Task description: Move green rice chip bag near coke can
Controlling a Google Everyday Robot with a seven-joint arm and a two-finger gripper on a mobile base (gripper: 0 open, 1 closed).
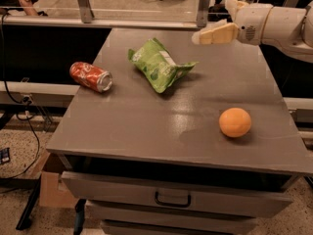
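Three things lie on the tabletop: bag, can near its left, orange well apart. The tool hangs far right, spread wide.

Dim warm overhead light, dull glare across the grey counter, soft short shadows, gripper brightly lit above the counter's far right, dark surroundings.
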